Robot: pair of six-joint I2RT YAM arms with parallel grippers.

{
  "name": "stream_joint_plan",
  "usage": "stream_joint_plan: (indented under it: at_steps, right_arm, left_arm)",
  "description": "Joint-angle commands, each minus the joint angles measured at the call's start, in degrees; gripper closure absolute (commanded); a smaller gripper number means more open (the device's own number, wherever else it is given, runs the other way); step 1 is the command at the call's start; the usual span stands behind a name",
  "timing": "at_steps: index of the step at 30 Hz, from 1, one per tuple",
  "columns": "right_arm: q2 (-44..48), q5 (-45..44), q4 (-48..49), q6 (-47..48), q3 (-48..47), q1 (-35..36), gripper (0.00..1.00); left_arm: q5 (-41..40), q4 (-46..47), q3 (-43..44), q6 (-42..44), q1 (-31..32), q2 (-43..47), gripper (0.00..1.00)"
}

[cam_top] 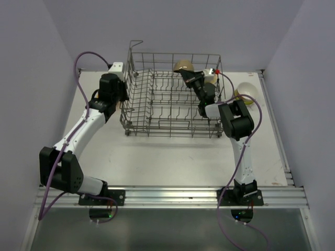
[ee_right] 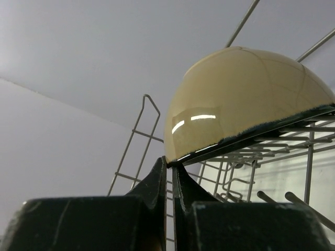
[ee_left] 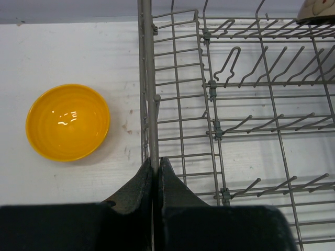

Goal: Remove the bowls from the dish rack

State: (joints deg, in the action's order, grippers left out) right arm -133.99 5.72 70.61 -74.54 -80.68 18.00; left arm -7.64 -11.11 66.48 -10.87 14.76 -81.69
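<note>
The grey wire dish rack [cam_top: 167,99] stands mid-table. My left gripper [cam_top: 123,99] is at its left wall; in the left wrist view the gripper [ee_left: 154,161] is shut on the top rail of that wall. A cream bowl [cam_top: 184,65] with a dark rim sits at the rack's back right. My right gripper [cam_top: 186,74] reaches in to it. Seen from the right wrist, the gripper [ee_right: 170,164] is shut on the lower edge of the bowl [ee_right: 246,99], which is tilted dome side up.
A yellow bowl [ee_left: 68,121] rests upright on the white table left of the rack. A pale bowl [cam_top: 246,91] stands on the table right of the rack, beside my right arm. Upright tines fill the rack floor. Walls close in the table.
</note>
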Motion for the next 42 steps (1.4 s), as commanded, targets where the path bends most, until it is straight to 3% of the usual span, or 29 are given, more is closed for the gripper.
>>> stream_joint_plan:
  at_steps: [1,11,25,27,30,32,33,34,36,42]
  right_arm:
    - [0.66,1.84,7.26,-1.04,-2.37,-0.42,1.0]
    - [6.89,6.06,-1.34,1.5,-7.47,-0.07,1.0]
    - [17.0,12.03,-9.52,4.58,-5.1,1.86,1.0]
    - [17.54,13.35,-9.88,3.62,-4.14,1.95,1.0]
    - [19.73,13.88,-9.09,2.3,-0.27,2.13,1.0]
    - [21.48,14.41,-8.65,2.12,2.79,2.21,1.0]
    - [22.02,14.85,-8.56,2.21,3.94,2.13,1.0]
    - [22.54,14.94,-8.38,2.3,5.0,2.13,1.0]
    - [24.21,15.11,-7.51,2.21,8.08,2.22,1.0]
    - [26.85,15.91,-6.98,1.6,12.92,2.22,1.0]
  left_arm:
    - [9.05,-3.56,-0.3,2.88,2.46,-2.42,1.0]
    - [8.87,-3.65,-0.3,2.96,2.46,-2.42,1.0]
    - [7.99,-3.92,-0.12,2.61,2.46,-1.98,0.99]
    - [7.9,-3.92,-0.12,2.79,2.46,-1.89,0.87]
    - [8.25,-3.83,-0.21,3.23,2.46,-1.54,0.8]
    - [7.9,-3.83,-0.21,3.23,2.46,-1.11,0.58]
    - [5.99,-3.91,-0.3,3.23,2.46,-0.84,0.36]
    - [5.36,-3.92,-0.47,3.23,2.46,-0.49,0.28]
    - [4.04,-4.09,-0.65,4.01,2.46,0.39,0.0]
    - [1.84,-3.13,-1.44,4.63,2.37,4.25,0.0]
